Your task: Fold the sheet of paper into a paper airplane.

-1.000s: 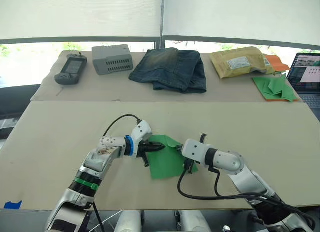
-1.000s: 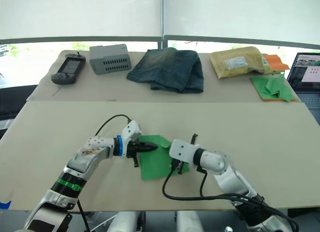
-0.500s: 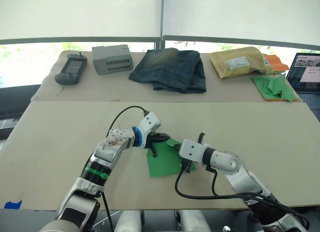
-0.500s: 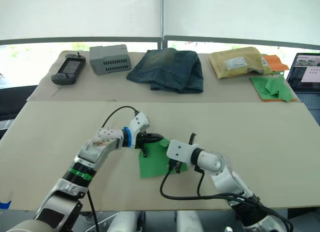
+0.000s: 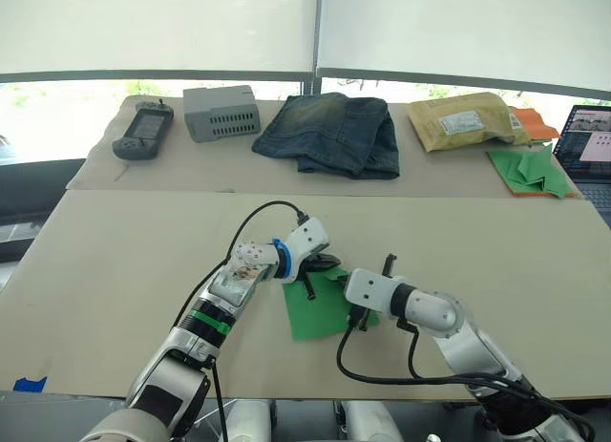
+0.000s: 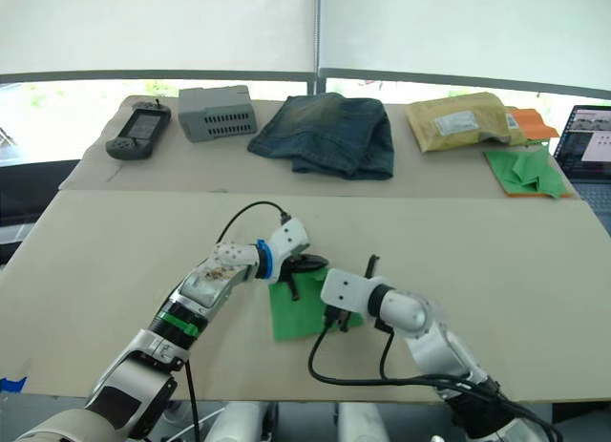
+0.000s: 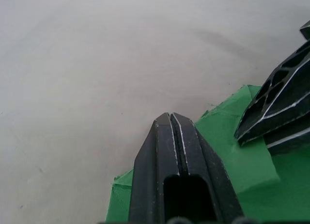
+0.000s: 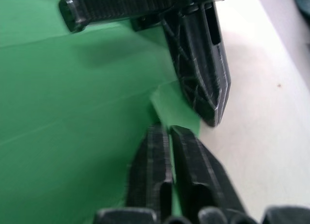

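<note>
Left gripper, jaws closed, presses the far edge of the paper on the counter; right gripper, jaws pinched on its folded corner. Thin, limp, easily creased, it seems best taken by edges.

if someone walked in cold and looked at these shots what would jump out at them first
The bright green sheet of paper at the near middle of the tan table grabs the eye, with a corner flap folded over. The left end effector, fingers shut, presses on its far edge, while the right end effector meets it from the other side. On the far right lies a pile of green paper shapes.
</note>
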